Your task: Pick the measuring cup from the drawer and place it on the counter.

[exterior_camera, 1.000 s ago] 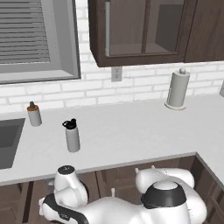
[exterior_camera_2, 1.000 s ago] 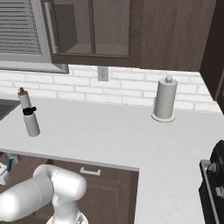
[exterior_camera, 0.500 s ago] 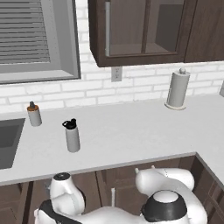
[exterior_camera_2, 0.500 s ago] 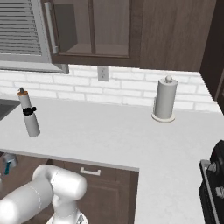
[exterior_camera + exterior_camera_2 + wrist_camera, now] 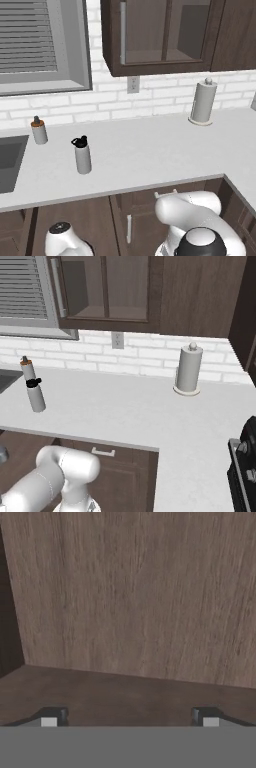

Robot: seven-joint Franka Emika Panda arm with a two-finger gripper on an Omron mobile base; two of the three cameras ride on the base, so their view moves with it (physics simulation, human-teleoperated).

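Left base view: long pale counter (image 5: 140, 150) running across, dark sink (image 5: 7, 160) cut in at the far left, grey bottle with black cap (image 5: 82, 155) standing near the front edge, small brown-capped bottle (image 5: 38, 130) behind it by the brick wall, paper towel roll (image 5: 203, 102) far right. Dark drawer fronts under the counter edge, two silver handles showing, one partly behind the arm. Right base view: same counter (image 5: 125, 406), bottle (image 5: 35, 395) at left, towel roll (image 5: 188, 370) right of middle, silver handle (image 5: 103, 452) below the edge. Hand view: gripper (image 5: 129, 718) spread wide, tips far apart, nothing between them, facing brown wood panels (image 5: 135, 597) up close. No measuring cup spotted anywhere.
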